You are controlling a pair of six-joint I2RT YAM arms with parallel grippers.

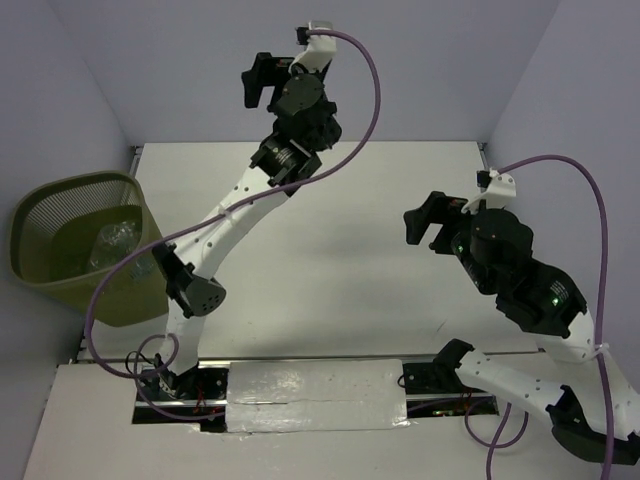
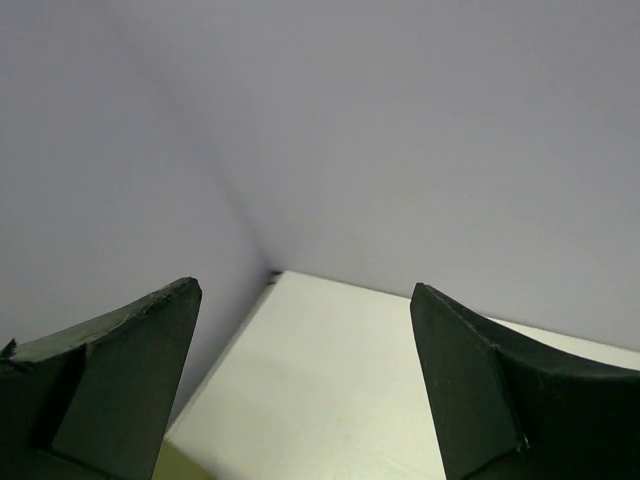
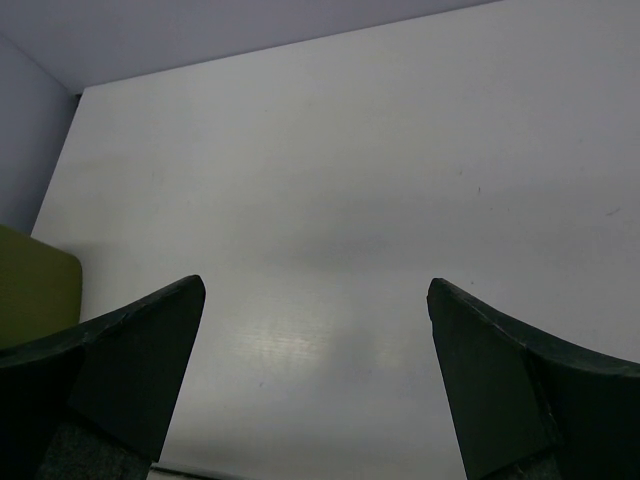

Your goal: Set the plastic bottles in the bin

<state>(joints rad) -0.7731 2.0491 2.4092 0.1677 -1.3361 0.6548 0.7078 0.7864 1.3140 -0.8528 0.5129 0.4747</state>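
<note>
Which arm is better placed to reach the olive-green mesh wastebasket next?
Left. The olive-green mesh wastebasket stands left of the white table, beside the left arm's base; the right gripper hangs open over its right half. The left gripper is open and empty.

Inside the bin point(image 1: 50, 270), the plastic bottles point(image 1: 112, 243) show only as a clear glinting jumble behind the mesh, too indistinct to count or tell apart, and the right wrist view catches just an olive corner of the bin, cut off at its left edge.
</note>
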